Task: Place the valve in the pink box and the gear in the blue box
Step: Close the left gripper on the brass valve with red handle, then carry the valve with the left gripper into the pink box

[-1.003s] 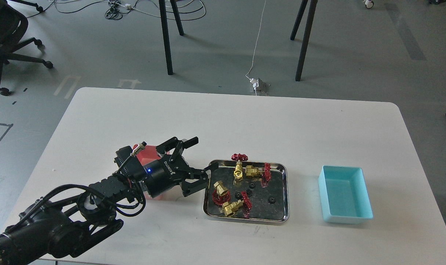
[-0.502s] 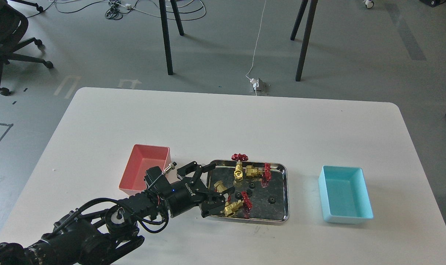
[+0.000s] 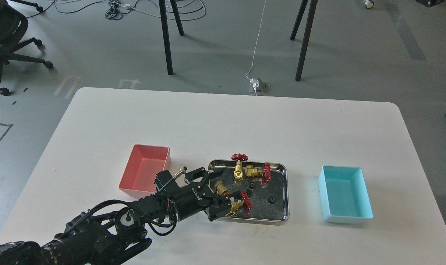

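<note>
While both the pink box point(image 3: 145, 170) and the blue box point(image 3: 345, 199) are sitting empty on the worktop point(image 3: 223, 121), my left gripper point(image 3: 217, 193) is reaching into the steel tray point(image 3: 284, 191), fingers apart around a valve point(image 3: 220, 188); every valve and gear point(image 3: 271, 200) is lying unsorted

I see a white tabletop point(image 3: 223, 125) with rounded corners carrying a shiny steel tray point(image 3: 278, 217) near its middle. On the grey floor past it, at 12 o'clock, a white cable point(image 3: 258, 36) runs down to a small power adapter point(image 3: 258, 85). Dark furniture legs point(image 3: 166, 40) stand at 11 and 1 o'clock. A black office chair point(image 3: 6, 40) sits at 10 o'clock, with tangled cables point(image 3: 116, 9) beside it.
</note>
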